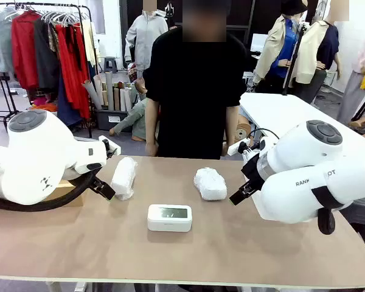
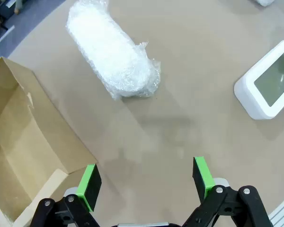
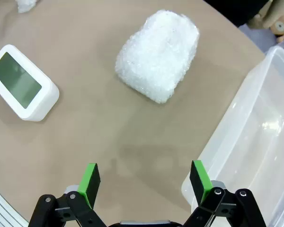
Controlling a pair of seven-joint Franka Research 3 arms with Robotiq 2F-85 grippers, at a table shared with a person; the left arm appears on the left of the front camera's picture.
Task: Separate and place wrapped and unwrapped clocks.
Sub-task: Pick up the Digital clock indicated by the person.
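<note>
Both arms sit low over the table [image 1: 170,258], nothing picked up yet. The left gripper [image 2: 144,179] hangs with its jaws spread wide and empty. The left wrapped bundle [image 2: 111,49] lies just ahead of it on the bare tabletop, and the open cardboard box [image 2: 23,137] sits right beside the gripper, which I'd call a handy drop spot for that side.

Over to the right gripper [image 3: 144,182]: it too is spread apart, holding nothing. The right wrapped bundle [image 3: 158,56] lies ahead of it, near the rim of the clear plastic tub [image 3: 255,142].

Between the two arms, closer to the robot's edge, the bare digital clock [image 1: 170,217] lies flat, screen up, apart from both bundles. So that's one bundle and one container within reach of each arm, and the layout looks staged for sorting. Which container takes wrapped and which takes bare, I can't tell from here.

The person [image 1: 194,91] stands at the far edge, arms down, hands off the table.
</note>
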